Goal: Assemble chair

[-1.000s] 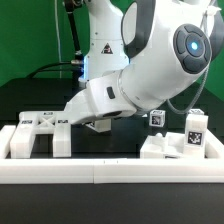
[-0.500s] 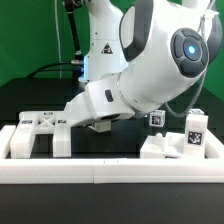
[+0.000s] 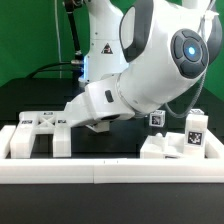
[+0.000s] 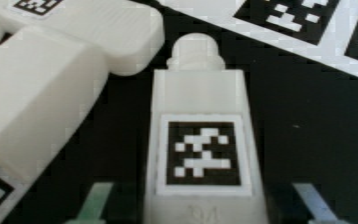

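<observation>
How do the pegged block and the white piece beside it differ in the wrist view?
The pegged block sits inside the end effector; the neighbouring piece lies outside it. The block's tag shows whole; the piece's are cut off by the frame. The piece lies angled to the block. Both are white plastic.

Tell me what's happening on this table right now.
A robot arm is bent low over a black table, partway through assembling a chair. Its gripper straddles a long white piece with a square tag and a rounded peg at one end, one finger on each side; whether it is clamped yet is unclear. Another chunky white part lies right beside it. More tagged parts wait at the exterior view's right.
</observation>
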Robot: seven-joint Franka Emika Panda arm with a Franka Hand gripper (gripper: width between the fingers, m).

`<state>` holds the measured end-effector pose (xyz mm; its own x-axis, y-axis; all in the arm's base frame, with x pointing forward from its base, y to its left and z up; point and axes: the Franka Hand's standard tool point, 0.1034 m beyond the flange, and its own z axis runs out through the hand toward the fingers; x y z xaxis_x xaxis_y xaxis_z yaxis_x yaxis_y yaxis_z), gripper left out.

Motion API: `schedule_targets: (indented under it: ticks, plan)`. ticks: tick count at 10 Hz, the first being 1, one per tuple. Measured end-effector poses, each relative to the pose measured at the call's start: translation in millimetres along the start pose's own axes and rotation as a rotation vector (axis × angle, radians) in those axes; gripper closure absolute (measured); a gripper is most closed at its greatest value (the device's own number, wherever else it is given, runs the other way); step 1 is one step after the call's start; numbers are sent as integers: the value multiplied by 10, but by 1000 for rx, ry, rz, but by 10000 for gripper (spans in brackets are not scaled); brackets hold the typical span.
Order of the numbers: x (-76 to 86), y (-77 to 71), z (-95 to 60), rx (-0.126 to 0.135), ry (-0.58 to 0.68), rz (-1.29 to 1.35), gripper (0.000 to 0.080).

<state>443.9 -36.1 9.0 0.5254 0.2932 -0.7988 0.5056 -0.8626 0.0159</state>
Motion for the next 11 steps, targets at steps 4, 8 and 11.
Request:
schedule_targets:
  ticks: [4,8,11]
  plan:
    - [-125,-4,-169,1,-15,4,509]
    - [-400,-32,-522,14,-40,19,509]
    - [-365,-3,-558,7,-5,22,509]
